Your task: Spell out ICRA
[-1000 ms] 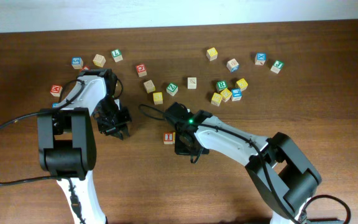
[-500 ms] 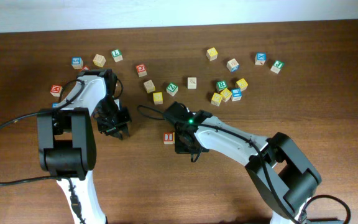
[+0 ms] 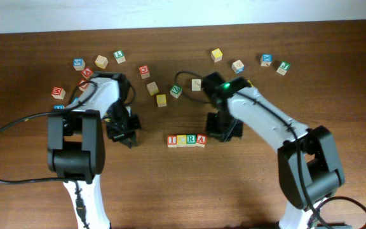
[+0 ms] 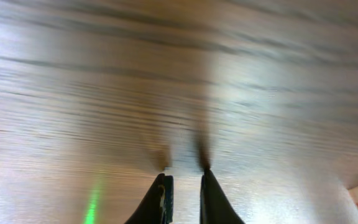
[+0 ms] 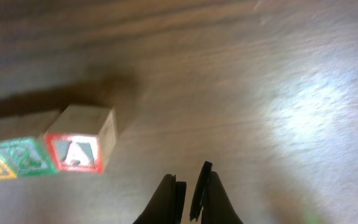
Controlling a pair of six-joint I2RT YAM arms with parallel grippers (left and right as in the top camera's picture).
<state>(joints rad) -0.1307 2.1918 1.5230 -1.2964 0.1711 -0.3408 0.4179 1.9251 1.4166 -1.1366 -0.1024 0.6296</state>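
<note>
One camera looks straight down from high above the whole counter [image 3: 335, 76], while each wrist camera sits low behind its own tool, very near the same wood.

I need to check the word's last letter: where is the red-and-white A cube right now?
In the overhead view the A cube ends the row at the table's centre, touching the green R cube, with the right gripper beside it.

Robot lab bench: wood table [image 3: 335, 95], two mounted arms, cables, scattered alphabet cubes [image 3: 237, 66].
</note>
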